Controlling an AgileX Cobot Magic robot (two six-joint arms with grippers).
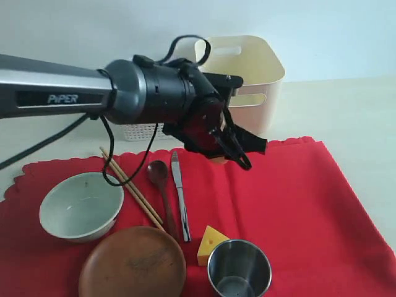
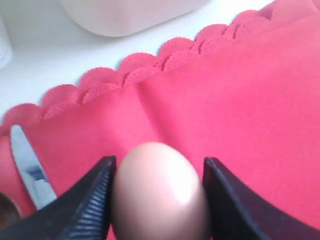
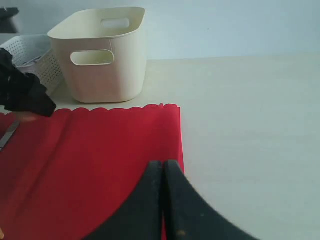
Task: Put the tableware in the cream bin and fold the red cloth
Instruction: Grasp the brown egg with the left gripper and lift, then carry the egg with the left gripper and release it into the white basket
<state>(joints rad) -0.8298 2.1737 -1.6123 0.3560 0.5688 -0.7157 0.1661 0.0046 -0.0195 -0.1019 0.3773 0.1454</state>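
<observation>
The red cloth (image 1: 297,204) lies spread on the table with the tableware on its left half: a pale bowl (image 1: 80,207), a brown wooden plate (image 1: 133,263), a steel cup (image 1: 239,269), chopsticks (image 1: 133,189), a dark spoon (image 1: 162,185) and a knife (image 1: 180,192). My left gripper (image 1: 232,151) hangs low over the cloth's far edge, shut on a toy egg (image 2: 160,192) that both jaws touch. The cream bin (image 1: 247,77) stands just behind it. My right gripper (image 3: 162,165) is shut and empty above the cloth's right edge (image 3: 172,145); the exterior view does not show it.
A white perforated basket (image 1: 145,131) sits left of the cream bin, partly behind my left arm. A yellow cheese wedge (image 1: 211,243) lies between the plate and the cup. Bare pale table (image 3: 250,125) extends to the right of the cloth.
</observation>
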